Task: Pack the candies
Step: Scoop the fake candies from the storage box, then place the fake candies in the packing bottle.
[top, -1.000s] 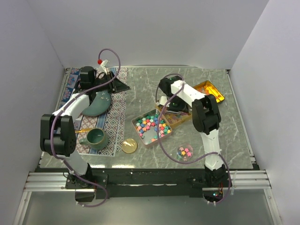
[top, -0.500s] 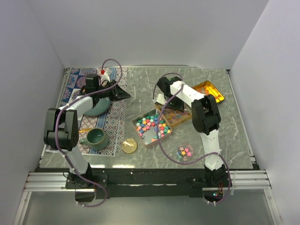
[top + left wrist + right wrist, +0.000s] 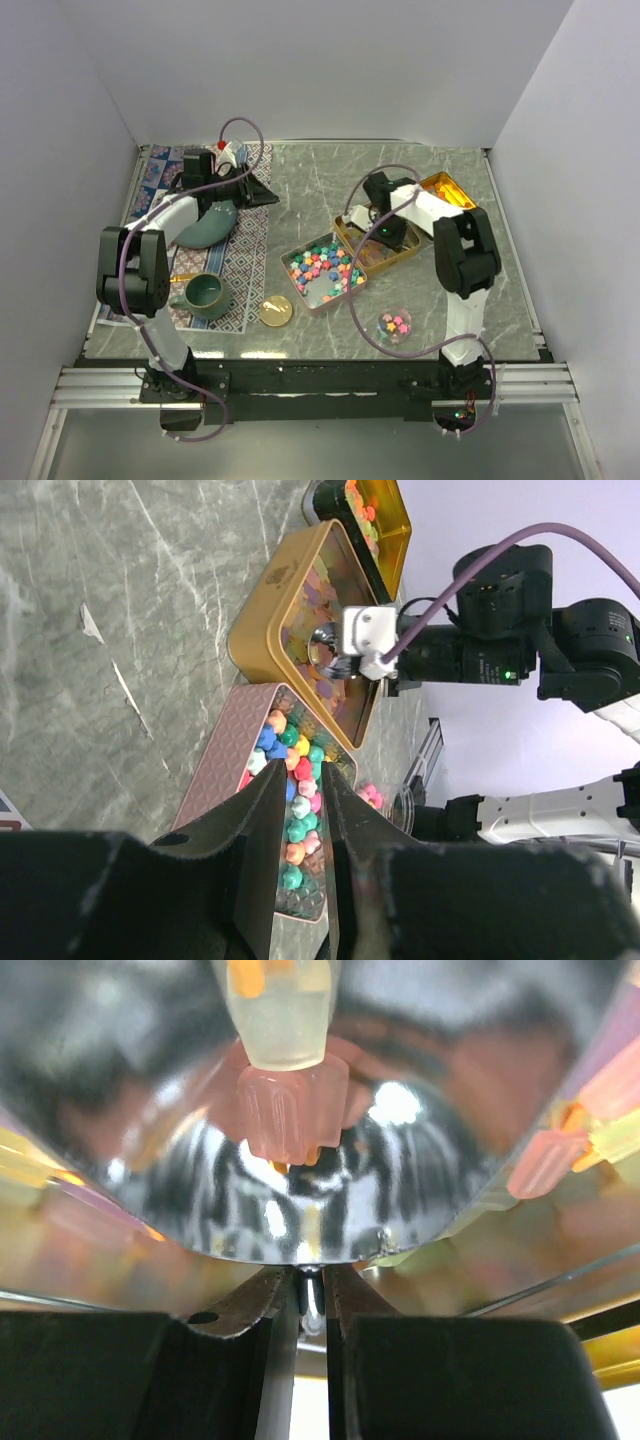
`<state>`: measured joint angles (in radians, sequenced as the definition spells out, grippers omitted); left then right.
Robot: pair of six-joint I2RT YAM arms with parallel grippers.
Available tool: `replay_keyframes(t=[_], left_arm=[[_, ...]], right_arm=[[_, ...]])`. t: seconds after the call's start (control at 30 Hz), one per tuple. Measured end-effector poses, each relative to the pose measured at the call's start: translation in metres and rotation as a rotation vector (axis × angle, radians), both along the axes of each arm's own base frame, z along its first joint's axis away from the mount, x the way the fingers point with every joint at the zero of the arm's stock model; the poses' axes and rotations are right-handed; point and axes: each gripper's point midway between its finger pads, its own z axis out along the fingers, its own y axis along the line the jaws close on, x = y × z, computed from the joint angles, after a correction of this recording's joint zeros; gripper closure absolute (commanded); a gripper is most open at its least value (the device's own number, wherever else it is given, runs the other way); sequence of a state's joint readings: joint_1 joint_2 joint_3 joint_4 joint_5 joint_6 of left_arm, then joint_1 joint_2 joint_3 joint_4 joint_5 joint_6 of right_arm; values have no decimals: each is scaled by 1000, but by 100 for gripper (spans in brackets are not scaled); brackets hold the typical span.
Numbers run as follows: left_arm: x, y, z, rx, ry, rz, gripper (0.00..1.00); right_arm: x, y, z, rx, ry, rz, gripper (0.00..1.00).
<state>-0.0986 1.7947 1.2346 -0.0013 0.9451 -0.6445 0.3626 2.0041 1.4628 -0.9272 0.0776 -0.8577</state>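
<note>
Because the right gripper (image 3: 385, 232) is closed hard on something very thin and shiny, which seems to be the handle of a scoop in the gold tin (image 3: 262, 610), the whole grasp depends on a small contact. The wrist view is too close to be sure. If the arm lifts or pulls, the metal handle could slide out of the fingers, or the scoop could tilt and spill the translucent gummy pieces inside it.

The pink tin (image 3: 215, 770) stands just beside the gold one. It is full of the candies (image 3: 322, 265), pastel stars in many colours, so a dragged scoop could push it and scatter them on the marble table (image 3: 300, 190). A few more candies sit in a small clear cup (image 3: 395, 323) near the front — well apart from this risk.

The left gripper (image 3: 302, 775) is open only by a narrow slit and holds nothing. It points across the table from the far left side.

As for writing, I can read none. The gold tin has a small embossed emblem at one corner, but it is too small to make out.
</note>
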Motion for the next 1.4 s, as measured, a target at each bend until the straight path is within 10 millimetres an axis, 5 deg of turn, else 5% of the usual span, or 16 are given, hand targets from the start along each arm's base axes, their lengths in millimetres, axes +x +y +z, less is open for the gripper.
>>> replay_keyframes(t=[0.23,0.47,0.53,0.57,0.63,0.83,1.0,1.13,1.4], left_arm=[[4,-1,9,6,-28,-15,67],[7,-1,13,7,-46,-17,65],[5,-4,13,2,-46,-27,79],[3,-7,15,-9,-50,-40,99],[-7,-20,21,-50,-59,-89,99],[-62,-84,43,-182,-59,-312,99],[-94,-118,54,-215,-67,-444,99],[-93,-118,55,-215,-68,-440,99],[-74,-98,38,-153,-89,-361,99]], right_arm=[[-1,-6,20,109,-57,-46,100],[4,-6,99,177,-248,19,100],[-2,-8,116,181,-277,41,100],[-5,-8,120,182,-282,46,100],[-16,-10,129,178,-276,55,100],[-36,-4,128,175,-213,54,100],[-48,21,127,195,-188,105,100],[-66,29,130,231,-186,144,100],[-154,-28,122,155,-219,284,100]])
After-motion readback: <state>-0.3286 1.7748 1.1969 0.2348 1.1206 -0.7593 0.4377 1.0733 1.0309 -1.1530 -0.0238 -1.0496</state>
